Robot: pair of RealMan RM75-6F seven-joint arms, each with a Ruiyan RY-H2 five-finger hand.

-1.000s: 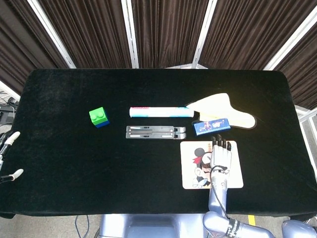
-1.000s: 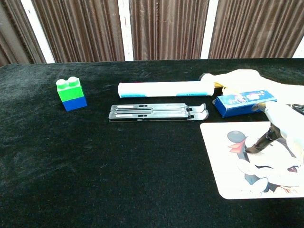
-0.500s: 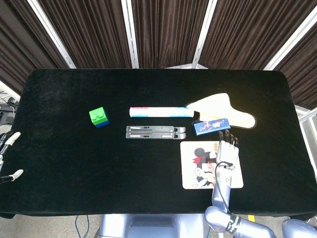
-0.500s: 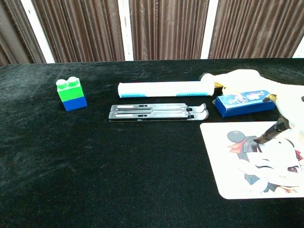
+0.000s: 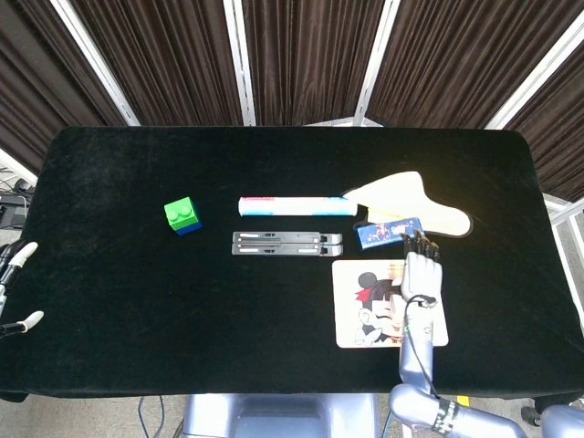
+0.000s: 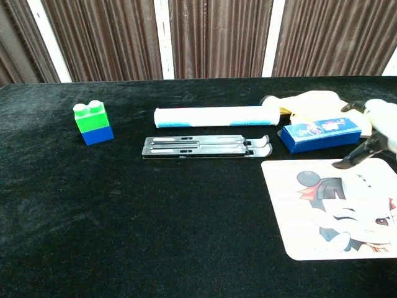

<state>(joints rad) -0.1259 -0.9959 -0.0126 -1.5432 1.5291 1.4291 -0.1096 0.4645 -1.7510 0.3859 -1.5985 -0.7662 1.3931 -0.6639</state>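
— Where is the right arm?
— It rises from the bottom edge of the head view, right of centre, and reaches straight forward. The right hand (image 5: 422, 276) lies at its end, back upward, with the fingers (image 5: 418, 245) stretched out ahead and slightly apart, holding nothing.
— Does the chest view show it too?
— Only partly, at the right edge: the right hand (image 6: 376, 133) enters there, pale on top, with a dark fingertip (image 6: 348, 161) pointing left and down.
— And the left one?
— The left hand (image 5: 13, 287) barely shows at the far left edge of the head view: two pale fingertips, well apart from each other. It grips nothing.
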